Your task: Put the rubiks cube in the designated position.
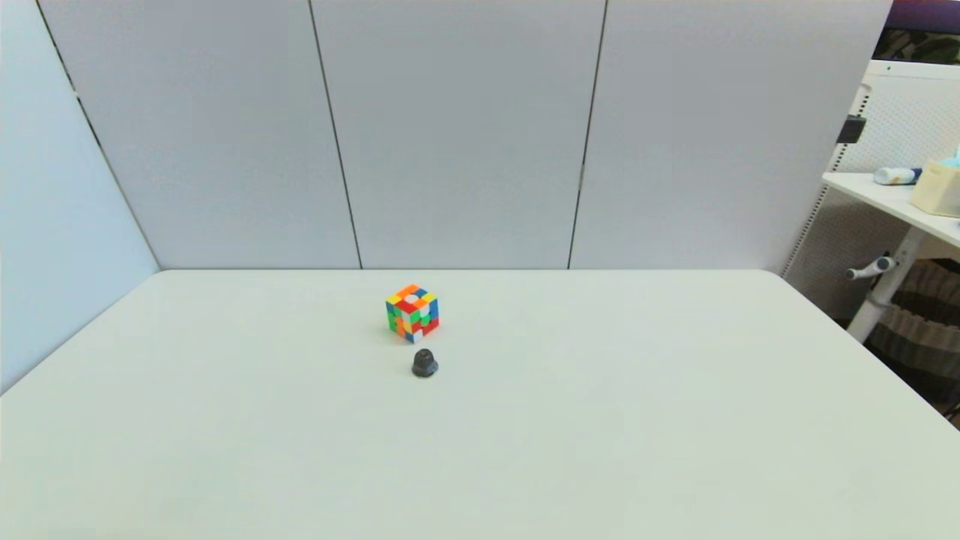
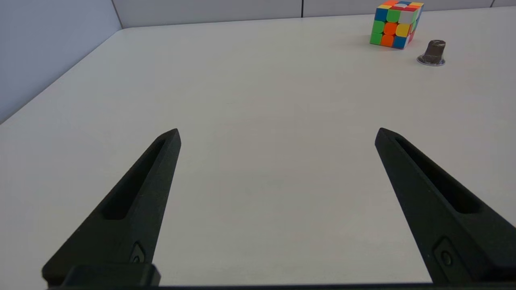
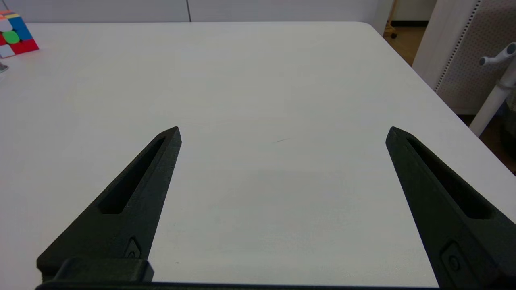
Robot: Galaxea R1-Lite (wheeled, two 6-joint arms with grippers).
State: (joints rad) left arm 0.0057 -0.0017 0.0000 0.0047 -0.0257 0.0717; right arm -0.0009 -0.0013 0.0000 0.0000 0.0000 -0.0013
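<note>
The rubiks cube [image 1: 412, 313] stands on the white table [image 1: 600, 420] a little left of centre, toward the back wall. Just in front of it sits a small dark grey dome-shaped knob [image 1: 424, 364]. The left wrist view shows the rubiks cube [image 2: 396, 24] and the knob [image 2: 432, 52] far ahead of my left gripper [image 2: 278, 131], which is open and holds nothing. My right gripper [image 3: 282, 129] is open too, low over bare table, with only an edge of the rubiks cube [image 3: 16, 34] showing far off. Neither arm appears in the head view.
Grey partition panels [image 1: 457, 135] close off the back and left of the table. Past the right table edge stand a white side desk [image 1: 900, 199] with small items and a pegboard [image 1: 911, 112].
</note>
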